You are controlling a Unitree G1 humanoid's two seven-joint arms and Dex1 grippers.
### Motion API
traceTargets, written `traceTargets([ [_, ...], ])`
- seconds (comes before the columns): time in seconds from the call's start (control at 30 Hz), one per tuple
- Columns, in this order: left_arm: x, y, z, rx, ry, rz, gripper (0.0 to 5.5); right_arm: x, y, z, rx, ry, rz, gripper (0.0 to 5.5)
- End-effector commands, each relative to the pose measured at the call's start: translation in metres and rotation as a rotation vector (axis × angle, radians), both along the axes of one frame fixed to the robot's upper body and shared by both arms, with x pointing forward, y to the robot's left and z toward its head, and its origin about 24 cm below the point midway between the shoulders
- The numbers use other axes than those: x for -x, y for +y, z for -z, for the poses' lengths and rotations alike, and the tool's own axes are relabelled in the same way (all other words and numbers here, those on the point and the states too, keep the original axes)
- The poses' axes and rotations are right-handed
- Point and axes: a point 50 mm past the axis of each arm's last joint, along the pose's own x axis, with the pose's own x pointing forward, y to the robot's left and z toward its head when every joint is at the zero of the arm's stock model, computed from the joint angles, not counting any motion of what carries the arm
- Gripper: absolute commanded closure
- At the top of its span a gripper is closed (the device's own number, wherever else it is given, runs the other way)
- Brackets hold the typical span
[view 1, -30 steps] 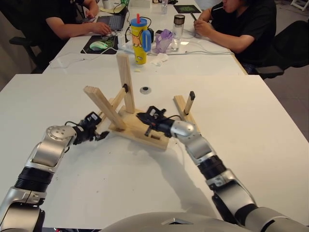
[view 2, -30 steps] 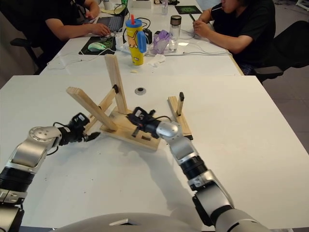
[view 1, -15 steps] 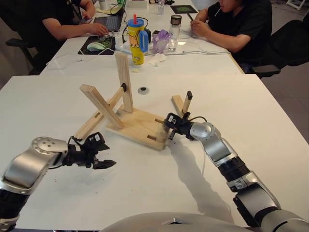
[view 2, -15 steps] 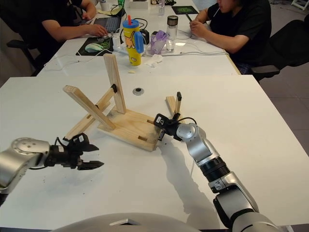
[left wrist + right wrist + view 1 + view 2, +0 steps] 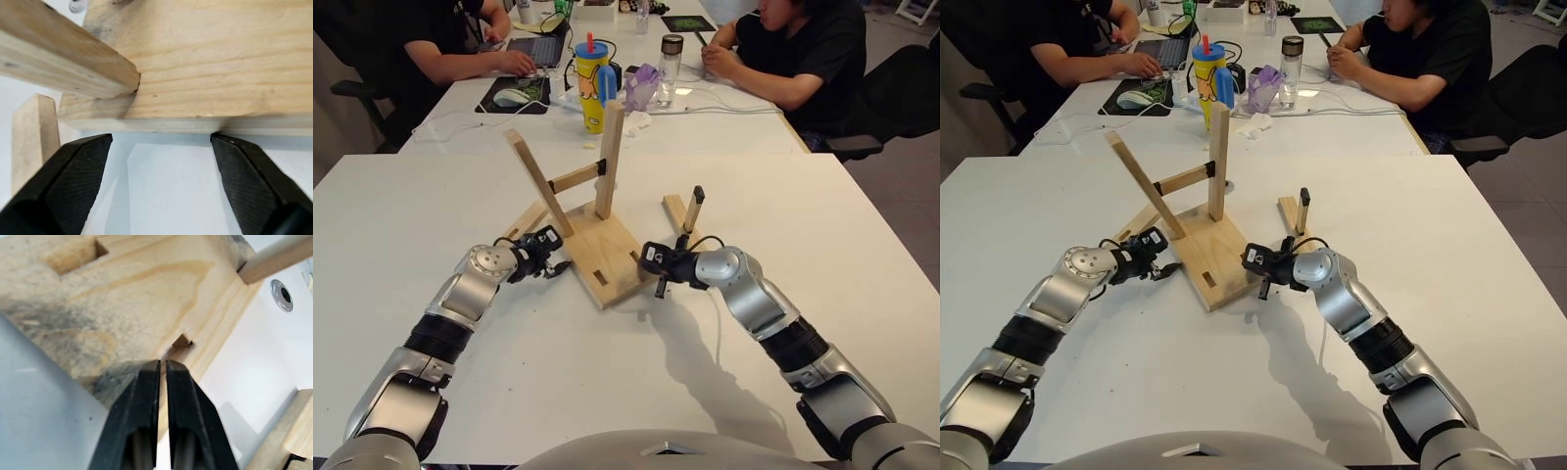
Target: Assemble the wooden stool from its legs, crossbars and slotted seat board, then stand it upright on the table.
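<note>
On the seat board (image 5: pixel 619 251) stand two legs (image 5: pixel 610 162).

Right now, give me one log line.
seat board on table, two legs slotted | left gripper open at edge | right gripper shut at edge

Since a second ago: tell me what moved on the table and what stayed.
The seat board, with its two legs and crossbar, turned on the table; a corner now points toward the robot. The left gripper drew back, then returned to the board's left edge, open. The right gripper slid off the board's top to its right edge, shut. The loose leg pieces stayed put.
</note>
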Motion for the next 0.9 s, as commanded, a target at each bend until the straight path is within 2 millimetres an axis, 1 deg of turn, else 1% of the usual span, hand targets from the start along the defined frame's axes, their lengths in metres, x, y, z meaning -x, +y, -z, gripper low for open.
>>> traceTargets([
  [0.03, -0.004, -0.015, 0.026, -0.027, 0.065, 0.041, 1.77, 0.027, -0.002, 0.041, 0.002, 0.223, 0.057, 5.27],
  [0.17, -0.018, -0.030, 0.023, 0.013, 0.030, 0.081, 1.77, 0.034, 0.002, 0.042, -0.003, 0.244, 0.048, 5.27],
  [0.27, -0.019, -0.035, 0.024, 0.038, 0.029, 0.094, 1.77, 0.032, 0.004, 0.037, -0.024, 0.200, 0.062, 5.27],
  [0.33, -0.016, -0.032, 0.026, 0.028, 0.034, 0.101, 1.77, 0.023, 0.006, 0.024, -0.087, 0.094, 0.098, 5.27],
  [0.43, -0.013, -0.029, 0.025, 0.049, 0.024, 0.091, 1.77, 0.012, 0.004, -0.008, -0.280, -0.083, 0.174, 5.27],
  [0.5, -0.010, -0.027, 0.022, 0.072, 0.014, 0.082, 1.77, 0.016, -0.007, -0.025, -0.397, -0.121, 0.249, 5.27],
  [0.53, -0.009, -0.026, 0.021, 0.080, 0.011, 0.080, 1.77, 0.018, -0.011, -0.029, -0.430, -0.119, 0.270, 5.27],
  [0.57, -0.006, -0.025, 0.019, 0.085, 0.002, 0.081, 1.77, 0.020, -0.021, -0.034, -0.470, -0.121, 0.333, 5.09],
  [0.6, -0.004, -0.024, 0.017, 0.096, -0.006, 0.075, 1.77, 0.022, -0.030, -0.037, -0.488, -0.129, 0.384, 5.01],
  [0.63, -0.002, -0.023, 0.015, 0.110, -0.013, 0.067, 1.77, 0.023, -0.040, -0.039, -0.490, -0.140, 0.447, 4.92],
  [0.67, 0.001, -0.022, 0.013, 0.111, -0.021, 0.064, 1.77, 0.022, -0.052, -0.040, -0.492, -0.157, 0.523, 4.71],
  [0.77, 0.009, -0.017, 0.009, 0.113, -0.027, 0.050, 1.77, 0.018, -0.077, -0.034, -0.444, -0.163, 0.650, 4.14],
  [0.9, 0.013, -0.014, 0.007, 0.125, -0.029, 0.038, 1.77, 0.011, -0.087, -0.022, -0.398, -0.118, 0.713, 3.57],
])
